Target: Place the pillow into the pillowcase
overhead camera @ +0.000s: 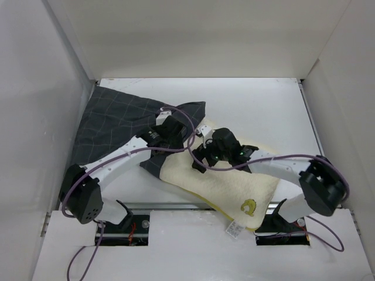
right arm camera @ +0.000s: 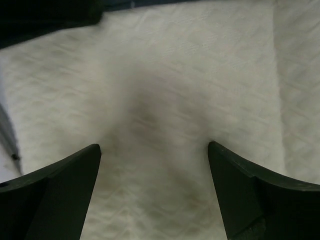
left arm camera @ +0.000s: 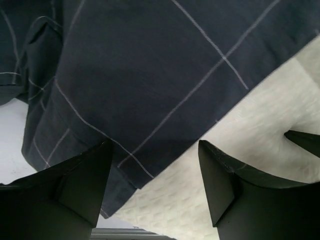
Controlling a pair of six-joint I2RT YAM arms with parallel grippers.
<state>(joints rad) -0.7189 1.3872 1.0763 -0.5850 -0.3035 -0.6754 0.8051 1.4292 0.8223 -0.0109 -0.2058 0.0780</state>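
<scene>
Pillow (overhead camera: 220,184) lies near right on the table (overhead camera: 263,111), far-left end tucked under the pillowcase (overhead camera: 111,123) hem. Pillowcase spreads toward far left corner. Yellow emblem (overhead camera: 249,206) and white tag (overhead camera: 234,229) at the pillow's near corner. Left gripper (left arm camera: 154,150) jaws wide over the hem. Right gripper (right arm camera: 155,147) jaws wide over quilted cream surface.

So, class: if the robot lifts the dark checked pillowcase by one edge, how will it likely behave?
Probably floppy: the pillowcase lies creased, so it should drape from any grip. Likely light, since it looks like thin cloth. Its edge lies flat against the pillow, so pinching it alone may be tricky.
</scene>
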